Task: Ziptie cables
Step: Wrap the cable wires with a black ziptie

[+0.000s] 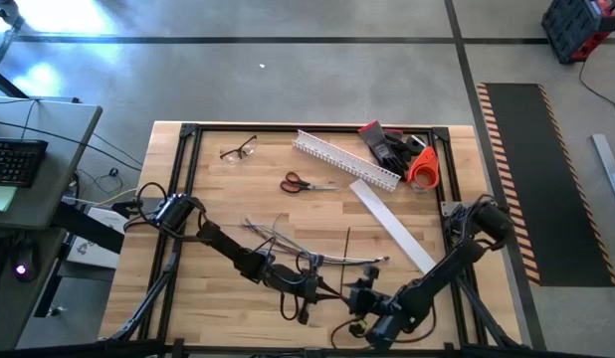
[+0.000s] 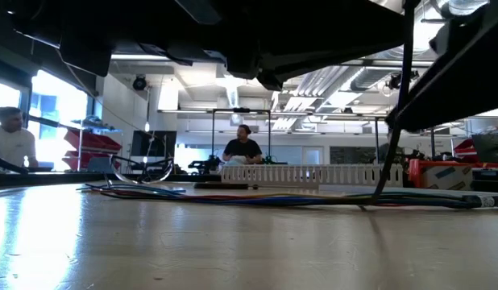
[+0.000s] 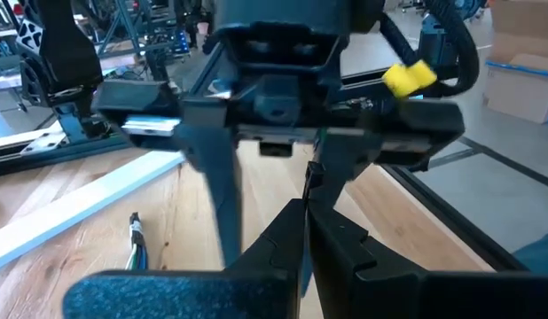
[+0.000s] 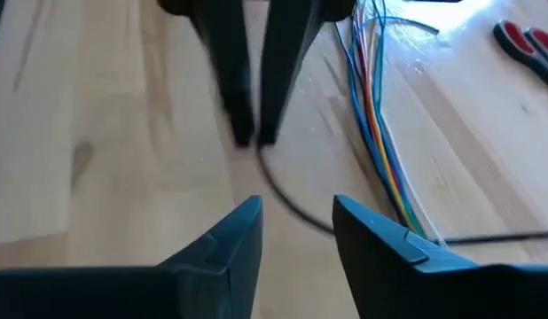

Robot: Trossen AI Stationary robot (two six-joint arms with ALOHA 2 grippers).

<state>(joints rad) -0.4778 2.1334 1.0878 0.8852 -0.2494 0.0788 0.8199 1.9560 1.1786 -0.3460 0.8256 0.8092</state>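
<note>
High view: pale wooden table [image 1: 228,199] with a black frame fills the middle of the frame. Two dark arms come in from the lower left and lower right and meet at the lower centre.

White slotted plastic duct [image 1: 344,160] lies along the upper right of the table, a flat white cover strip [image 1: 392,224] slanting below it. Red-handled scissors [image 1: 306,183] sit upper centre, clear safety glasses [image 1: 238,150] upper left. No containers on the table; the duct holds nothing that I can see.

Loose bundle of thin pinkish, purple and grey-white cables [image 1: 288,242] lies in the lower middle, long axis roughly left to right, fanned at the left end. Thin stiff black ziptie [image 4: 296,208] curves across the wood between the two grippers in the right wrist view, crossing the cables' coloured strands [image 4: 380,151].

Left gripper [image 4: 254,133] points sideways near the cables' right end, fingers pressed together on the ziptie's near end, as far as I can tell. Right gripper [image 4: 296,230] faces it close by, jaws parted a little with nothing between them; the ziptie's curve lies just ahead of its tips.

Judgement: the right gripper is nearer the free length of ziptie, so the next move turns on closing over that strip, across its long axis.
</note>
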